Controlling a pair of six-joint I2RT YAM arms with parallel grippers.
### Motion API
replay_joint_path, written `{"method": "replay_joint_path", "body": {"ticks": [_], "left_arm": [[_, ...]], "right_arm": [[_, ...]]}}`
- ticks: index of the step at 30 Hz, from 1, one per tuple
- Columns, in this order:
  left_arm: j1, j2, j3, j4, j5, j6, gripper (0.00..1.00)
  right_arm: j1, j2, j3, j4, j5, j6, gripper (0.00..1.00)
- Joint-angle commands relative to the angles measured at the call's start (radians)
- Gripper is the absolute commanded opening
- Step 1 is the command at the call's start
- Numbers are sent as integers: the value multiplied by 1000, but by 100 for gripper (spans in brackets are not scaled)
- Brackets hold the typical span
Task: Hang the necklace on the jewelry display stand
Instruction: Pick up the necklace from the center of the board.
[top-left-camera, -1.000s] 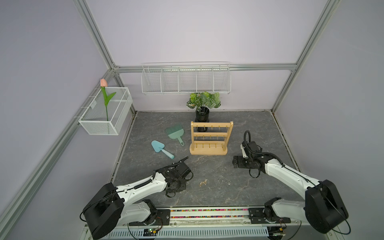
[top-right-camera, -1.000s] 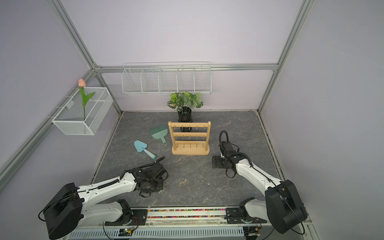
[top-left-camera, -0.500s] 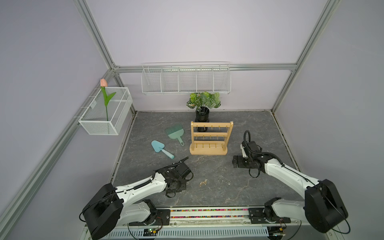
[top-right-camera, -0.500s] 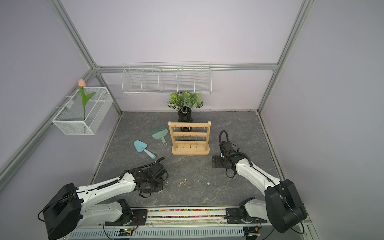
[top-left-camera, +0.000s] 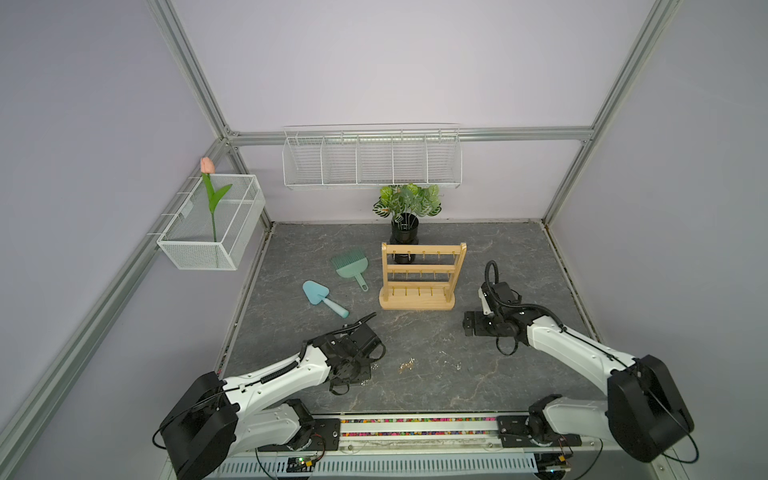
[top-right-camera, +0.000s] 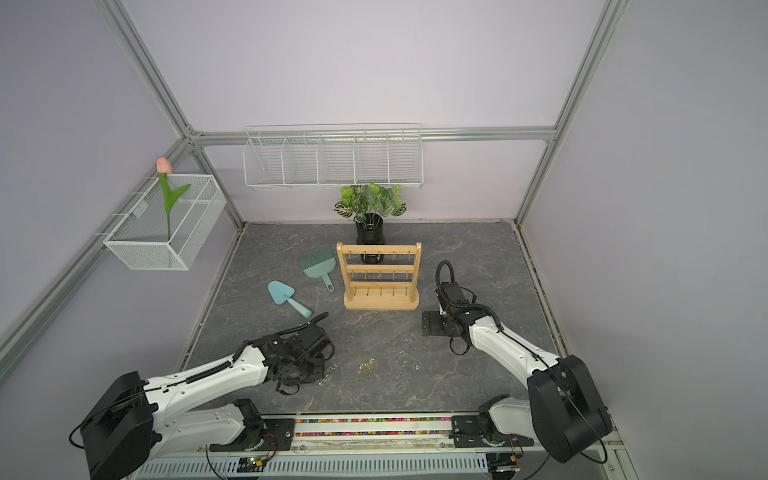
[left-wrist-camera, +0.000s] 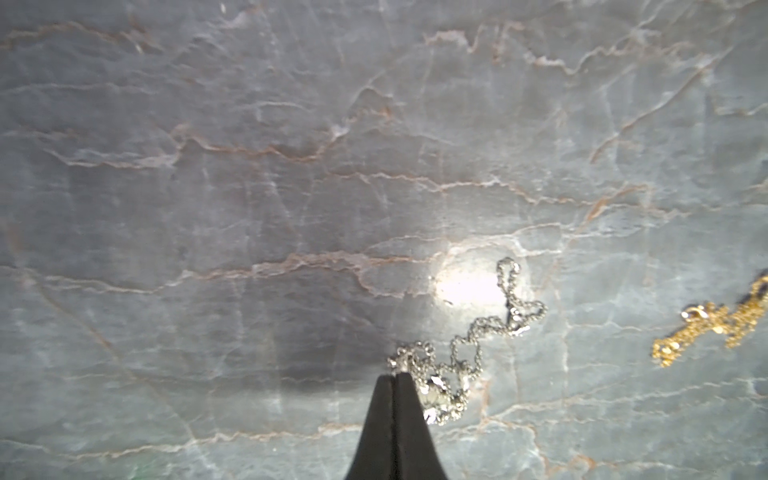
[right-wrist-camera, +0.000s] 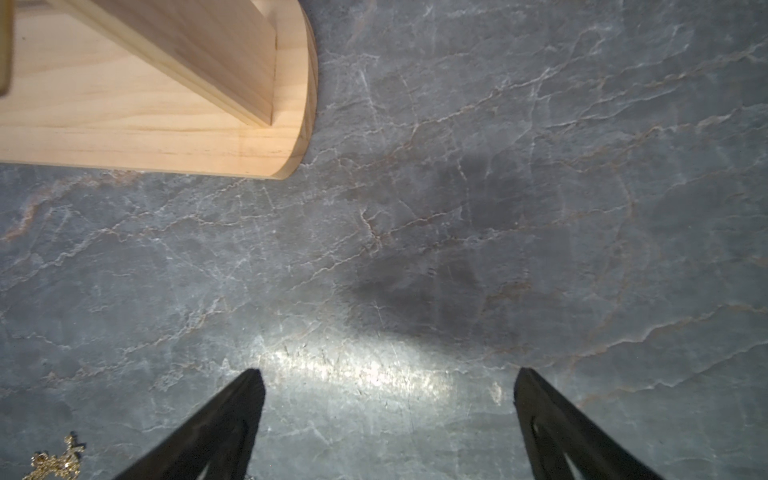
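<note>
A silver necklace (left-wrist-camera: 478, 340) lies crumpled on the grey stone tabletop near the front left, faint in both top views (top-left-camera: 373, 367). My left gripper (left-wrist-camera: 395, 376) points down onto it, jaws shut with the chain's end loop caught at the tips. A gold necklace (top-left-camera: 407, 365) (left-wrist-camera: 715, 328) lies just right of it. The light-wood jewelry display stand (top-left-camera: 422, 274) (top-right-camera: 380, 274) stands upright mid-table, its hooks bare. My right gripper (right-wrist-camera: 388, 372) hovers open over bare tabletop beside the stand's base (right-wrist-camera: 145, 104), right of the stand in a top view (top-left-camera: 469, 328).
A third thin chain (top-left-camera: 457, 366) lies right of the gold one. A teal trowel (top-left-camera: 322, 297) and a green brush (top-left-camera: 351, 266) lie left of the stand. A potted plant (top-left-camera: 405, 224) stands behind it. White wire baskets (top-left-camera: 372, 160) (top-left-camera: 212, 226) hang on the walls.
My left gripper's jaws have closed the last bit onto the silver chain. Neither arm has visibly shifted, and the right gripper stays wide open.
</note>
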Motion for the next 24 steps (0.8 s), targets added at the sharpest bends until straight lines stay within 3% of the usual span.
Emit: {"method": "replay_joint_path", "body": {"ticks": [1,15,24], "left_arm": [[-5,-33,55,-28,-39,-8,0],[-4,-78,138,-93,-77,9,0],[-5,-95,209,-121,-91,32,0]], "right_arm": [[11,-5,20,8,4,17,97],[45,-86,17,-11,13,-8,96],[148,-195,-1,13,-79,-87,95]]}}
